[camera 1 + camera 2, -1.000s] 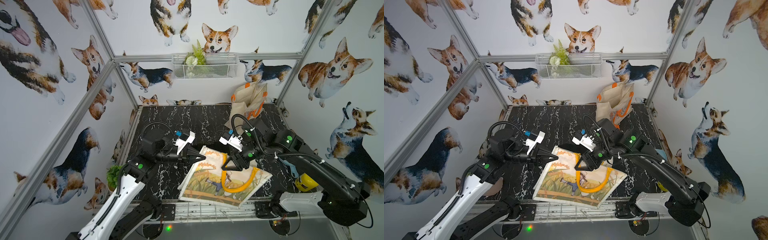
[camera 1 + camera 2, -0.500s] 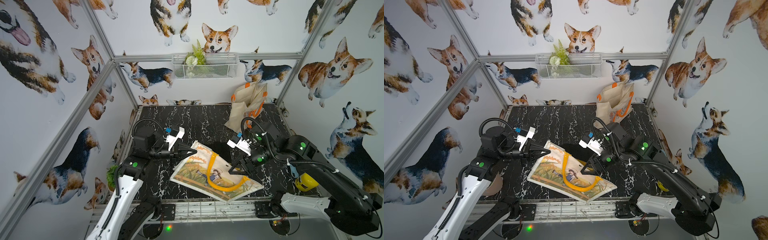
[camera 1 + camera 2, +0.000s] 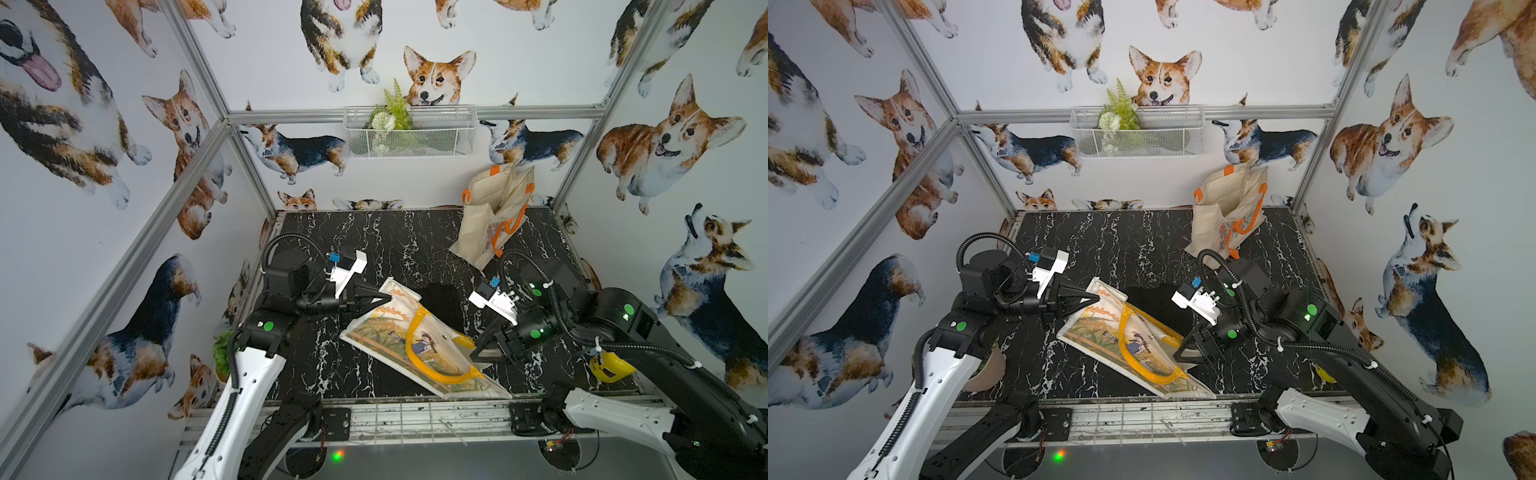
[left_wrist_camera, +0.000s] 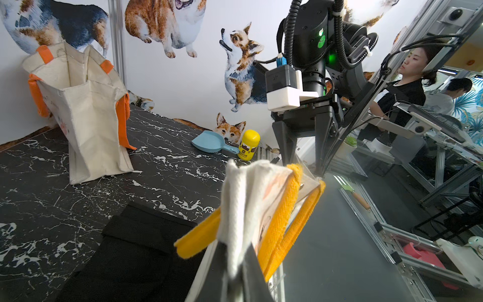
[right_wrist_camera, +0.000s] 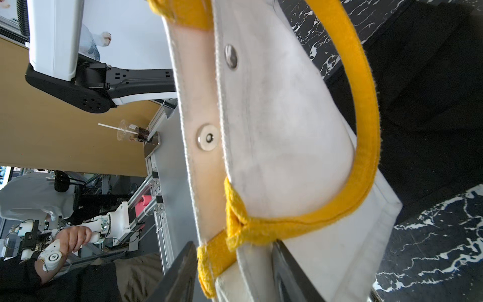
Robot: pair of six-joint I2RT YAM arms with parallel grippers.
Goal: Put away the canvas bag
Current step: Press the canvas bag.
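In both top views left gripper, pinching canvas bag point(image 3: 384, 336), and right gripper stand wider apart

We see a robotics lab: an aluminium-frame booth point(image 3: 291, 117) papered with corgis, and, at the right of the left wrist frame, a seated woman point(image 4: 407, 78) among equipment benches point(image 4: 433, 130).

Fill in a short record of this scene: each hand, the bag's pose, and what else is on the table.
left hand: shut on a corner of the yellow-handled bag
right hand: part open around its opposite edge, by a handle
pose: folded flat, tilted, held by the left hand
at back: orange-handled bag, standing open
also on table: black cloth, blue scoop, yellow bottle
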